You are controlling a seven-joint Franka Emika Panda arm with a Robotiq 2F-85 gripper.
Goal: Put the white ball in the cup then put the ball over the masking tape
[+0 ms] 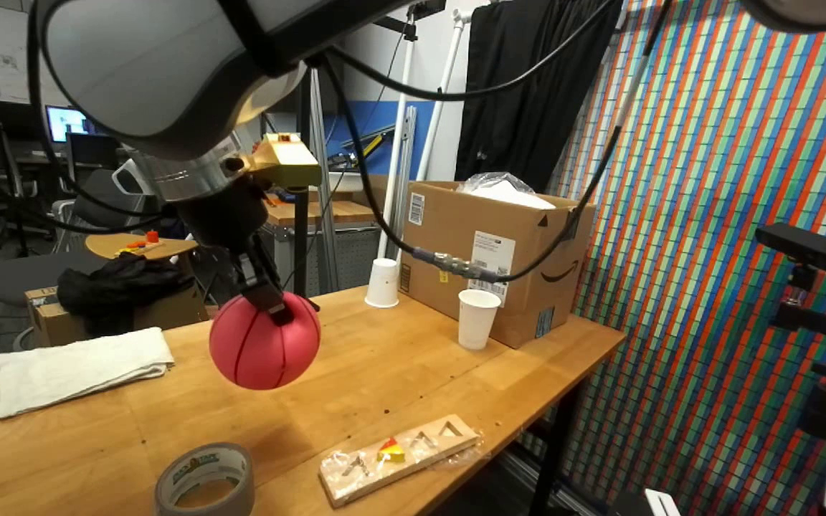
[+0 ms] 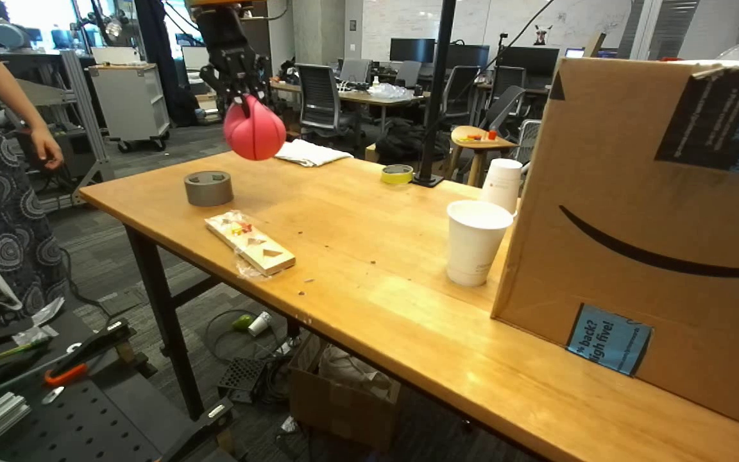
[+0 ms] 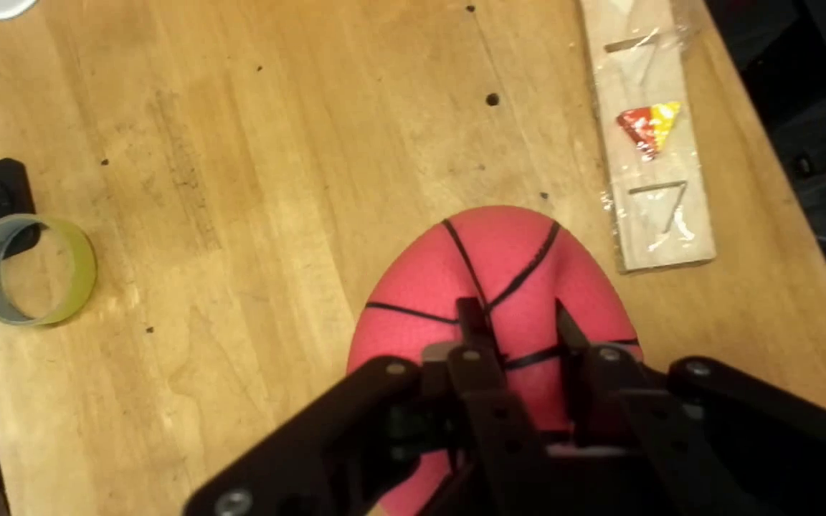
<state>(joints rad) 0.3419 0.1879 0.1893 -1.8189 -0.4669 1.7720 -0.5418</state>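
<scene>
Holds a pink-red round ball with black seam lines [image 1: 259, 358] in a black two-fingered gripper [image 3: 517, 315], up off a light-brown wooden table [image 1: 355, 373].
Squeezes its upper side between fingers only narrowly apart, filling the gap with ball. Shows in both exterior views a round grey-tan roll of tape [image 2: 209, 192] flat on the table, apart from the ball, near a pale wooden board with triangular cut-outs [image 1: 404, 466]. Shows two white paper cups [image 1: 477, 320], one upside down, beside a brown cardboard box [image 1: 456, 226].
</scene>
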